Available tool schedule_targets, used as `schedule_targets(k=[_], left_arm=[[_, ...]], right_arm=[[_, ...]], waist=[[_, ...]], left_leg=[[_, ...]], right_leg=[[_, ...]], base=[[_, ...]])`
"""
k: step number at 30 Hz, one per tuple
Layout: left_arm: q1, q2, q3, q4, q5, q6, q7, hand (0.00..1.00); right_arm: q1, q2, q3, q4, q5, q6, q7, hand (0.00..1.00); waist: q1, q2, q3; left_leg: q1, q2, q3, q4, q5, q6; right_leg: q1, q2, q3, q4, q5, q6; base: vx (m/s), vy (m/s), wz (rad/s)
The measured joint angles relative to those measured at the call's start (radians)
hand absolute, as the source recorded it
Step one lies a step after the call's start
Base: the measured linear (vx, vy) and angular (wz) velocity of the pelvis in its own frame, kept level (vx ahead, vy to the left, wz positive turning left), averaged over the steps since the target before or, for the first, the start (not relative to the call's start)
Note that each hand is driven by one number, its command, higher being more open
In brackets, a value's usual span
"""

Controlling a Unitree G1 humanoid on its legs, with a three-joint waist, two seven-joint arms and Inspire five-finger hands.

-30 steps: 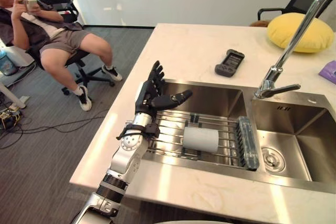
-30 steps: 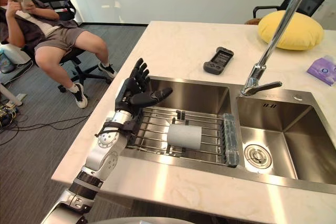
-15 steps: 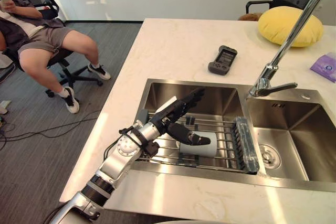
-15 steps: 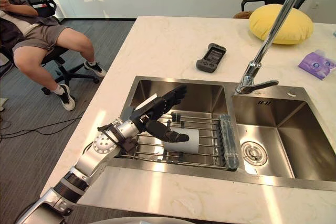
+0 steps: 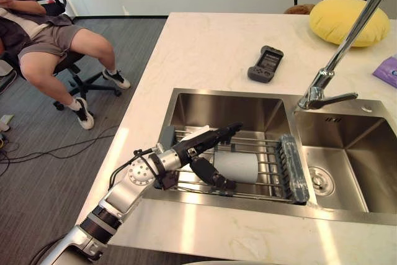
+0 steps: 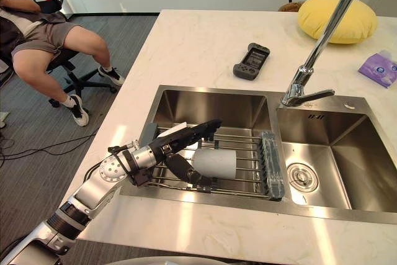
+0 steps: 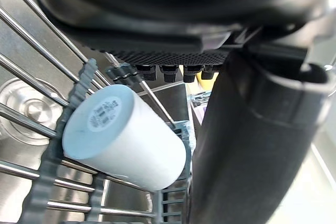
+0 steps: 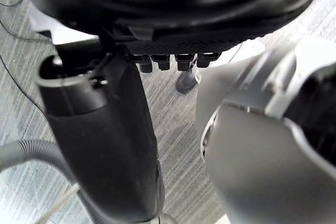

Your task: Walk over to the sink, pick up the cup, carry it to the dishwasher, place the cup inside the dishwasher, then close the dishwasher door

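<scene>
A white cup (image 5: 237,167) lies on its side on the wire rack (image 5: 268,153) in the sink's left basin (image 5: 217,111). My left hand (image 5: 200,143) reaches in from the basin's left side and is open. Its straight fingers lie above and behind the cup, and its thumb (image 5: 209,175) hangs down in front of the cup's left end. In the left wrist view the cup (image 7: 123,142) shows just past the thumb (image 7: 239,145), with a gap between them. My right hand (image 8: 100,140) shows in the right wrist view over grey floor, open and holding nothing.
A tall tap (image 5: 338,60) stands between the basins, and the right basin has a drain (image 5: 321,180). A dark handheld device (image 5: 265,64), a yellow cushion (image 5: 347,22) and a purple packet (image 6: 378,67) lie on the counter. A person (image 5: 56,41) sits on a chair at the left.
My left hand has come down from above the sink's left rim into the basin and turned flat, fingers over the cup and thumb in front of it. The camera has shifted too.
</scene>
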Motion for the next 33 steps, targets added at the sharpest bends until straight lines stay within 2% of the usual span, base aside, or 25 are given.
schedule_targets(k=[6, 15, 21, 33], left_arm=[[0.001, 0.009, -0.024, 0.002, 0.082, -0.012, 0.020, 1.00], [0.001, 0.010, -0.038, 0.009, 0.093, -0.015, 0.055, 1.00], [-0.001, 0.012, -0.057, 0.024, 0.102, -0.014, 0.072, 1.00], [-0.041, 0.012, -0.075, 0.067, 0.102, 0.048, 0.095, 1.00]], right_arm=[[-0.004, 0.000, 0.029, -0.002, 0.001, 0.001, -0.003, 1.00], [0.038, -0.001, 0.028, -0.004, 0.001, -0.014, 0.011, 1.00], [0.039, -0.002, 0.028, -0.011, 0.002, -0.017, 0.016, 1.00], [0.044, -0.002, 0.027, -0.028, 0.038, -0.019, 0.019, 1.00]], waist=[[-0.010, 0.008, 0.022], [-0.040, 0.016, 0.027], [-0.043, 0.023, 0.029], [-0.063, 0.030, 0.028]], left_leg=[[0.003, -0.001, 0.018, 0.001, -0.001, 0.001], [0.003, -0.002, 0.027, 0.001, -0.002, 0.003], [0.004, -0.004, 0.043, 0.001, -0.003, 0.003], [0.009, -0.006, 0.056, 0.004, -0.003, 0.004]], right_leg=[[-0.007, 0.001, 0.018, 0.000, 0.004, -0.005], [-0.012, 0.002, 0.028, 0.000, 0.006, -0.004], [-0.020, 0.003, 0.045, 0.000, 0.011, -0.004], [-0.023, 0.003, 0.059, 0.000, 0.019, -0.008]], base=[[-0.04, -0.016, -0.07], [-0.03, -0.021, -0.04], [-0.03, -0.016, -0.08], [-0.04, -0.020, -0.03]])
